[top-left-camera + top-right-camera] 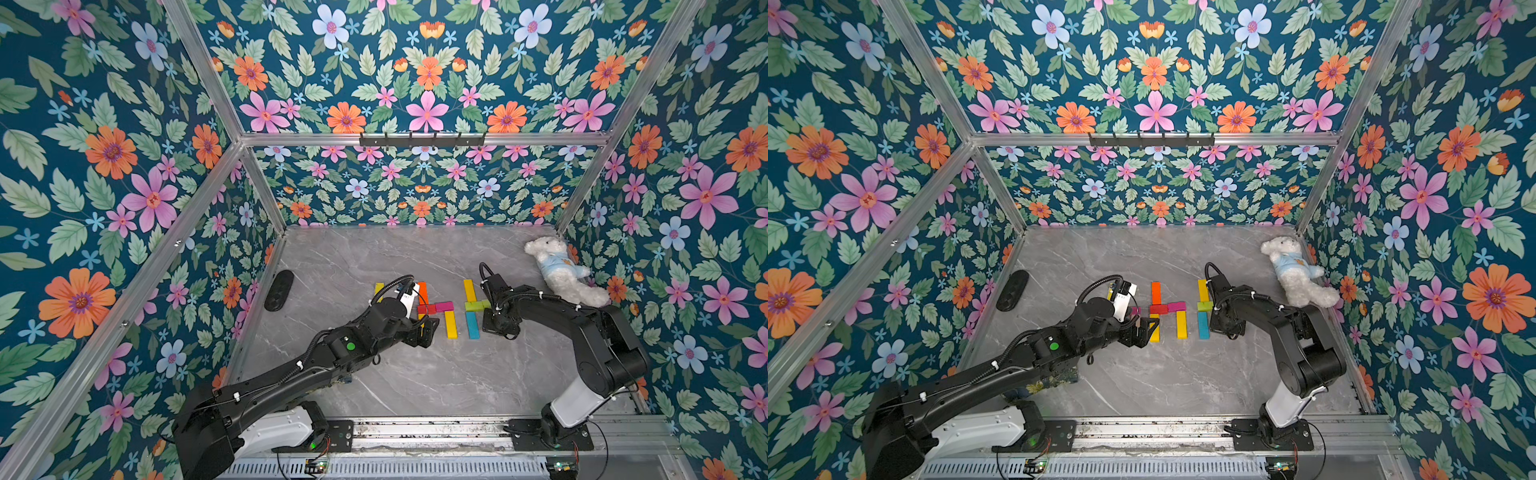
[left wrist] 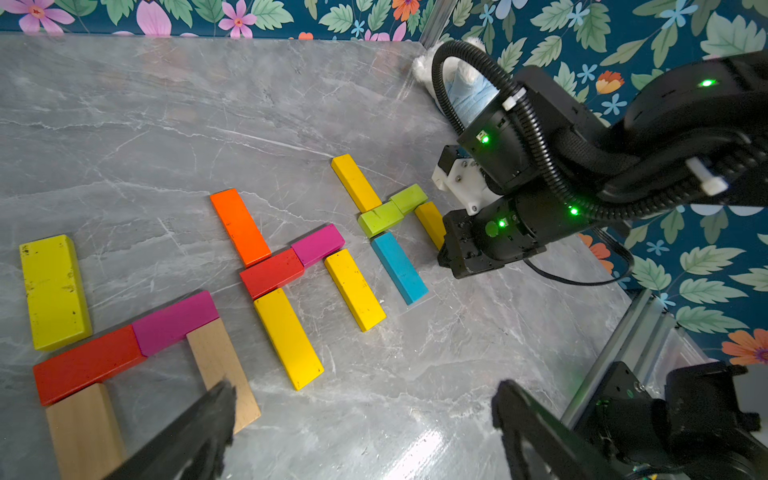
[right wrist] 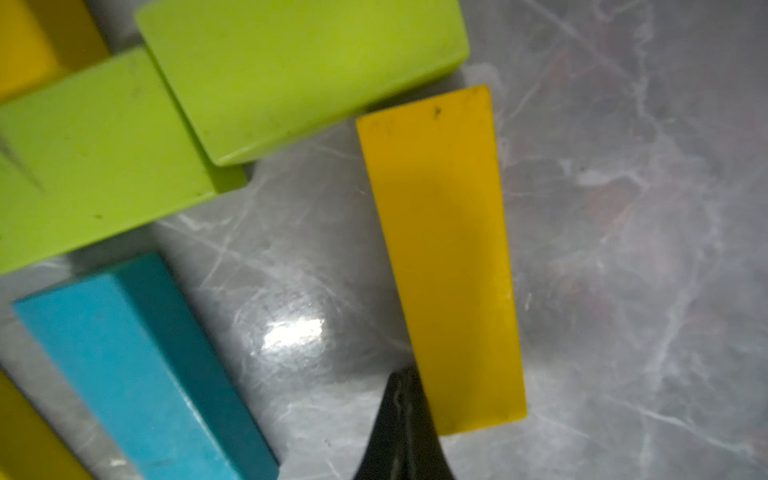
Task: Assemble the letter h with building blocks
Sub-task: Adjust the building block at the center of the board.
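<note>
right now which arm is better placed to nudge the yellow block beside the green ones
Right. The right hand, shut, sits at the yellow block next to the green blocks; the left hand, open, is by the wood block.

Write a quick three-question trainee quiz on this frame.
1. True or false: the right gripper is open.
2. Where does the bear lie? A. far right corner; B. centre; C. near left corner.
3. How many h shapes do the blocks form in the left wrist view?

Key: 1 false; 2 A; 3 three.
</note>
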